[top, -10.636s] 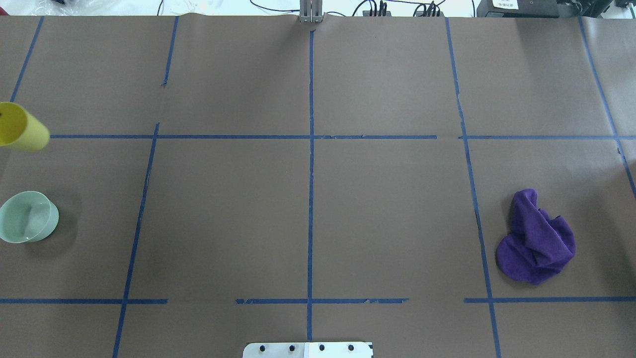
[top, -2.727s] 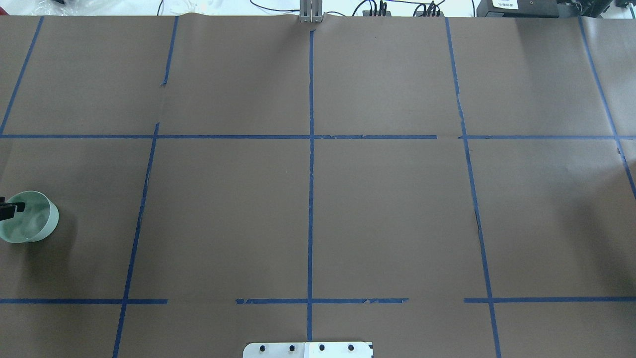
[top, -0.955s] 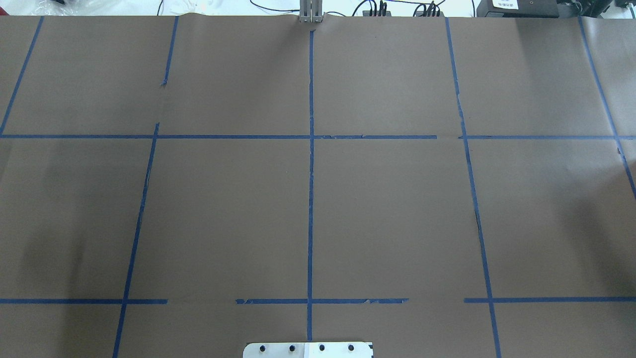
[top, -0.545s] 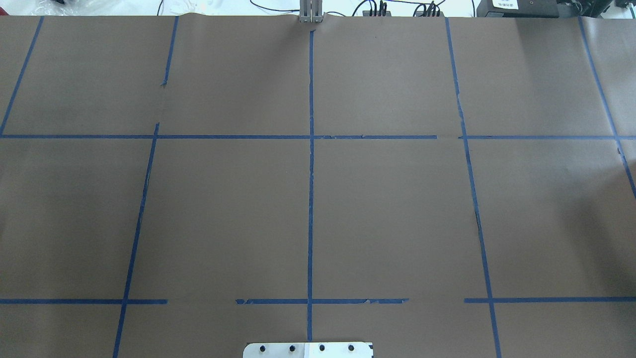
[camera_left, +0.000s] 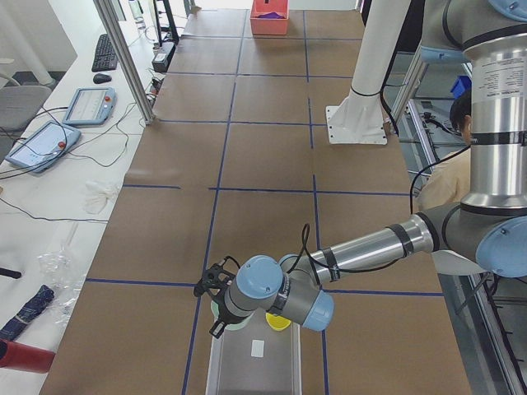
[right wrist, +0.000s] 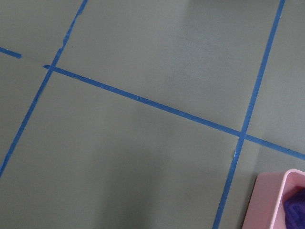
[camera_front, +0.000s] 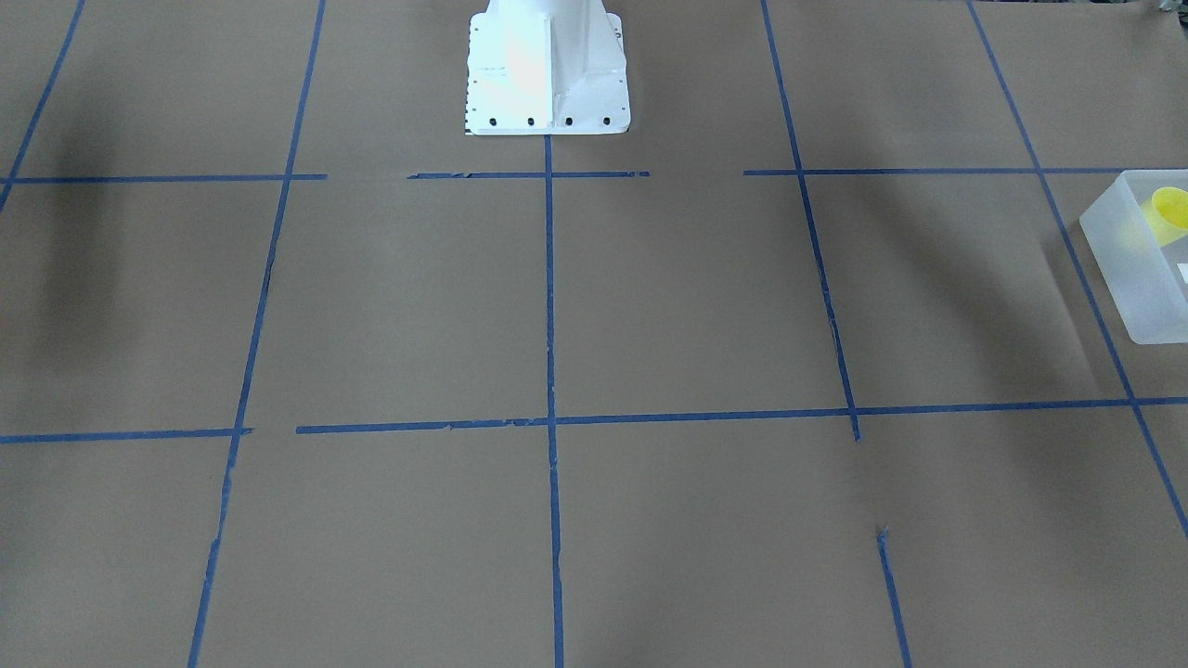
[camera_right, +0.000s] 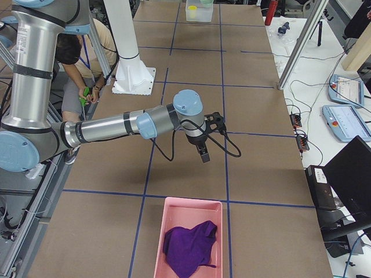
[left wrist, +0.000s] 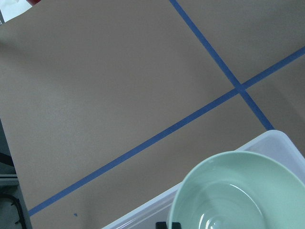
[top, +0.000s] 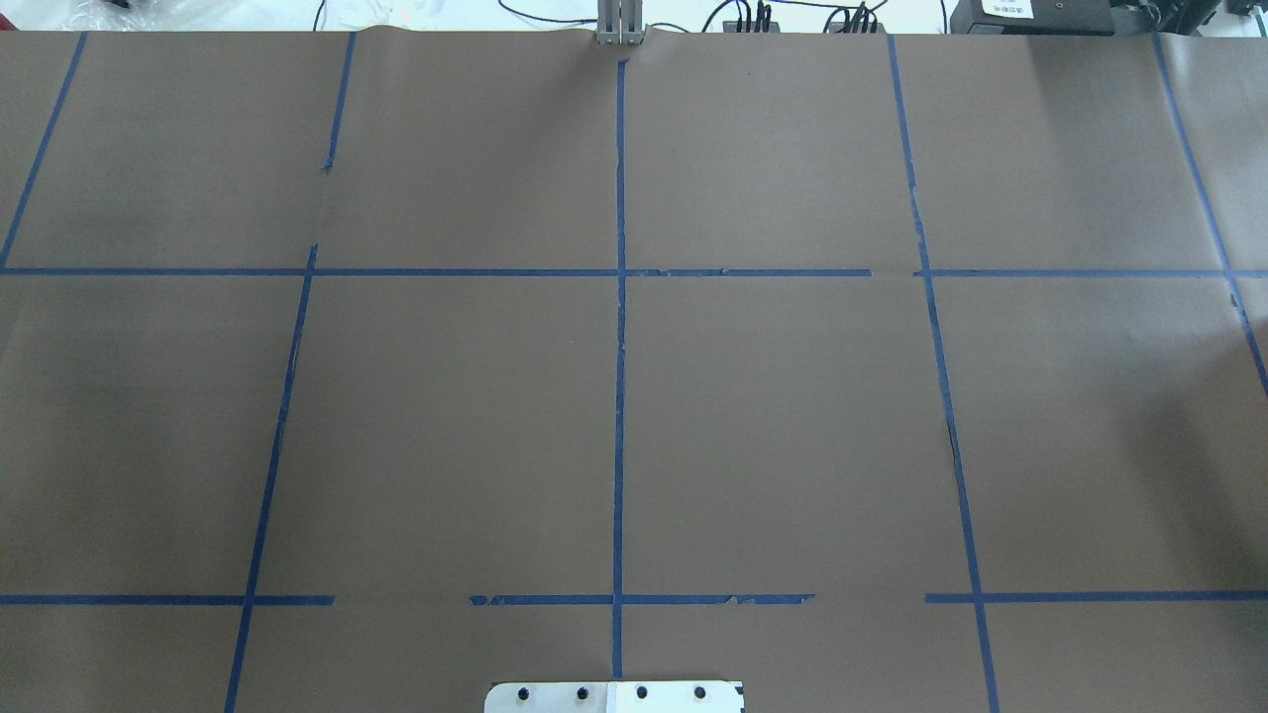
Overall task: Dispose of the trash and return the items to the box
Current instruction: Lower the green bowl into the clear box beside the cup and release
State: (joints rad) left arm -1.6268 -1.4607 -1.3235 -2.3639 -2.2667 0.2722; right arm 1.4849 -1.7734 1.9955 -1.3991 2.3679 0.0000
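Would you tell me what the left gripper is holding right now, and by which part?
The left gripper holds the green bowl by its rim, over one end of the box.

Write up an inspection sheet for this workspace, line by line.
Surface: brown paper table with a blue tape grid; bare in the overhead view.
Job's things: yellow cup inside the frosted box; mint bowl over the box's rim.
Clutter: purple cloth in the pink bin.
Grippers: left gripper holds the bowl by its rim, one of its fingers showing; right gripper hangs over the table, empty, whether open or closed unclear.
Cables: loose cables along the far edge.
Surroundings: teach pendants, keyboard, a seated person.
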